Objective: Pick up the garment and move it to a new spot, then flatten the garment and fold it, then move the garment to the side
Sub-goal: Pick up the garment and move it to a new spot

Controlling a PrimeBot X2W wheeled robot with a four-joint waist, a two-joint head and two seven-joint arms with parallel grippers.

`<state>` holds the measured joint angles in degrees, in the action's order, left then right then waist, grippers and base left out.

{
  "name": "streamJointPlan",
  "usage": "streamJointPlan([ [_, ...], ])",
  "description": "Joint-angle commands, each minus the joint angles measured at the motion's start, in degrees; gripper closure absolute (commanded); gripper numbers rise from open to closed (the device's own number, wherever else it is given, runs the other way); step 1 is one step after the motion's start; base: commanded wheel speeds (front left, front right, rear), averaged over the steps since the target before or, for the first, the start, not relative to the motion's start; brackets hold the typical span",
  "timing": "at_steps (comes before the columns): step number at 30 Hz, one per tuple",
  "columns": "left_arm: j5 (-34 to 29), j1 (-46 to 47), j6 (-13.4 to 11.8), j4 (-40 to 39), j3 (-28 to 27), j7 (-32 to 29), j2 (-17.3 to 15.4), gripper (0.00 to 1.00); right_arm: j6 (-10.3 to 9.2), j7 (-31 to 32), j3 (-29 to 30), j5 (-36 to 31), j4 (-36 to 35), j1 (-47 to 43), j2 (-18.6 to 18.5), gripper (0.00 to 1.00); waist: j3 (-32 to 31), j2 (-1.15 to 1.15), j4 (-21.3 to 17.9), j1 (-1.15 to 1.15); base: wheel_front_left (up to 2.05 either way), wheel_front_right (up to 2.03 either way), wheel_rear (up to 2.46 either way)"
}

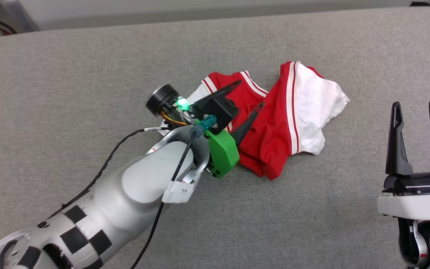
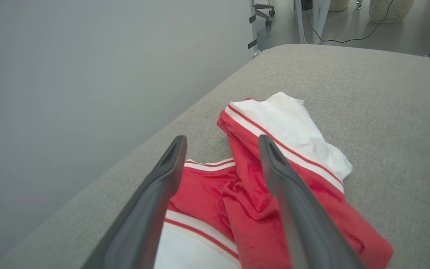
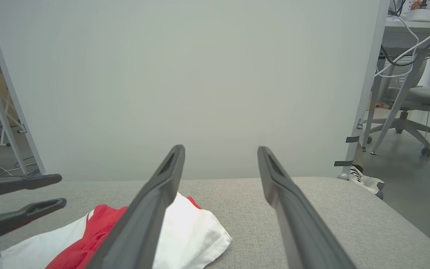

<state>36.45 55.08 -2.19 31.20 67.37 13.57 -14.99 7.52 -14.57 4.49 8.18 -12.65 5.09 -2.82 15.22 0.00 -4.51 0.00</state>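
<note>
While carrying one crumpled heap near its middle, leaves plenty of room all round: grey cloth-covered table (image 1: 88, 74), rounded at the far corner in the left wrist view. Next in size, pale left arm (image 1: 144, 186) reaching in from the lower left of the head view, with a black cable (image 1: 106, 164) looping beside it. Then the garment (image 1: 271, 149), a red T-shirt lying bunched in thick folds a little right of the table's middle, with one white sleeve (image 1: 312, 112) flopped out to the right and striped edging on show; not flattened, not folded. Left gripper (image 1: 249, 94) moving fast well above the heap's left part, fingers (image 2: 155, 194) spread wide above a red ridge, gripping nothing; tips clear of the cloth. Right gripper (image 1: 415, 104) well apart at the lower right, upright, equally wide open and empty. Judged to be at the start of flattening. Risks from here:

- Closing on that thick ridge and catching several layers at once, so hauling up the whole bundle instead of opening it.
- Pinching a sleeve alone, then twisting the soft body tighter under its own weight.
- Tugging with one arm only and merely sliding the heap toward the table's edge.
- Snagging a fingertip in a fold and carrying cloth along unintended.
</note>
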Motion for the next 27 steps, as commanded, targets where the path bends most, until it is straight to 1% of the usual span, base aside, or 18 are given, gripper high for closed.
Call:
streamJointPlan([
  [1, -1.05, -1.67, -2.02, -0.85, -1.32, 0.72, -1.40, 0.00, -0.03, -0.43, -0.06, -0.62, 0.26, -0.88, -0.06, 0.00, -3.46, 0.00, 3.04, 0.00, 0.00, 0.00, 0.00],
  [5, -1.70, -6.42, -8.18, -5.48, -7.02, 1.36, -4.51, 0.00, -0.03, -0.43, 0.20, -0.90, 0.51, -2.12, -0.06, 0.00, -5.37, 0.00, 4.28, 0.00, 0.00, 0.00, 0.00],
  [8, -4.49, -12.10, -13.18, -11.31, -13.20, 1.39, -7.61, 0.00, -0.03, -0.43, 0.29, -1.25, 0.69, -2.91, -0.06, 0.00, -6.47, 0.00, 4.96, 0.00, 0.00, 0.00, 0.00],
  [10, -6.64, -16.57, -15.80, -14.94, -17.03, 1.40, -9.29, 0.00, -0.03, -0.43, 0.23, -1.68, 0.96, -3.44, -0.06, 0.00, -7.07, 0.00, 5.39, 0.00, 0.00, 0.00, 0.00],
  [14, -10.56, -25.86, -19.35, -20.36, -23.77, 1.41, -11.41, 0.00, -0.03, -0.43, 0.38, -2.54, 2.23, -4.60, -0.06, 0.00, -8.36, 0.00, 6.36, 0.00, 0.00, 0.00, 0.00],
  [16, -12.18, -30.10, -20.34, -22.26, -26.78, 1.41, -11.74, 0.00, -0.03, -0.43, 0.46, -2.98, 3.00, -5.24, -0.06, 0.00, -8.89, 0.00, 6.90, 0.00, 0.00, 0.00, 0.00],
  [19, -13.84, -35.48, -20.83, -23.98, -30.86, 1.42, -11.40, 0.00, -0.03, -0.43, 0.45, -3.30, 4.24, -5.99, -0.06, 0.00, -9.55, 0.00, 7.59, 0.00, 0.00, 0.00, 0.00],
  [24, -17.14, -42.26, -20.24, -26.13, -37.40, 1.42, -9.41, 0.00, -0.03, -0.43, -0.17, -3.69, 6.06, -6.88, -0.06, 0.00, -10.21, 0.00, 8.13, 0.00, 0.00, 0.00, 0.00],
  [27, -18.91, -45.71, -19.13, -27.41, -40.57, 1.42, -7.80, 0.00, -0.03, -0.43, -0.45, -3.68, 7.13, -7.43, -0.06, 0.00, -10.71, 0.00, 8.02, 0.00, 0.00, 0.00, 0.00],
])
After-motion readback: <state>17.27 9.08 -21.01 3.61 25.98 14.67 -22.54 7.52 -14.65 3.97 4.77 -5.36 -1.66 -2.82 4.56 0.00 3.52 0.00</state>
